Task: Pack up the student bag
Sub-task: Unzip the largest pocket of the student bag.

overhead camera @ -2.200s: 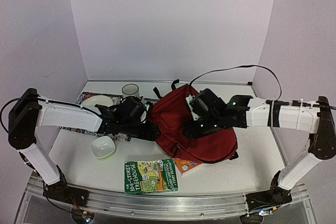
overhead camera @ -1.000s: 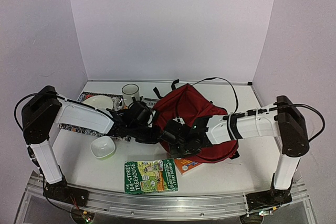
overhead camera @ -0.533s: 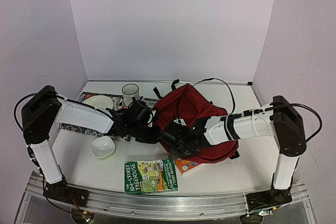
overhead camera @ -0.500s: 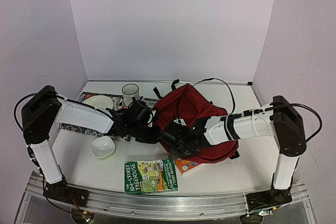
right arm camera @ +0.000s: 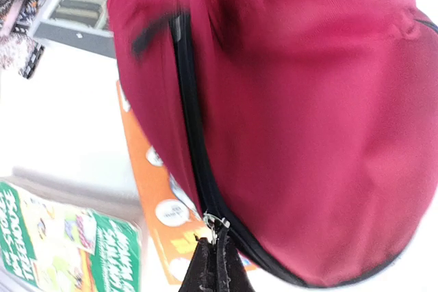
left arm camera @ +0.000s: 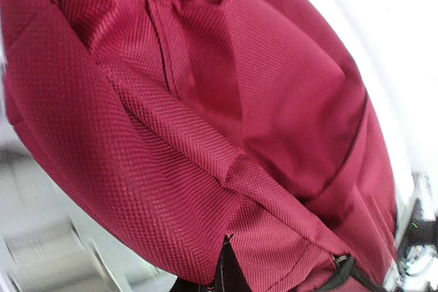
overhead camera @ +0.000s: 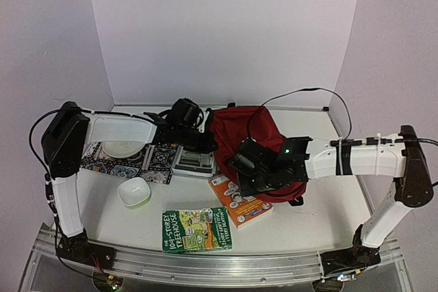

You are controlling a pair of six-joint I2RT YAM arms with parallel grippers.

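Note:
The student bag [overhead camera: 245,131], dark red with a black zipper [right arm camera: 186,94], lies at the table's middle and fills both wrist views. My left gripper [overhead camera: 209,143] is at its left edge. In the left wrist view the jaws [left arm camera: 229,273] are shut on a fold of the bag's red fabric [left arm camera: 205,135]. My right gripper [overhead camera: 237,169] is at the bag's near left edge. Its jaws [right arm camera: 215,254] are pinched on the zipper pull [right arm camera: 217,223], and the zipper line above it looks closed.
An orange book [overhead camera: 239,201] lies partly under the bag's near edge. A green book [overhead camera: 196,229] lies by the front edge, a white bowl [overhead camera: 134,191] to its left. A grey flat case [overhead camera: 194,160], a patterned mat [overhead camera: 133,163] and a plate [overhead camera: 122,147] lie left of the bag.
The bag has shifted back and to the right, uncovering the orange book and grey case. My left arm swung toward the back. My right gripper closed on the zipper pull and drew right.

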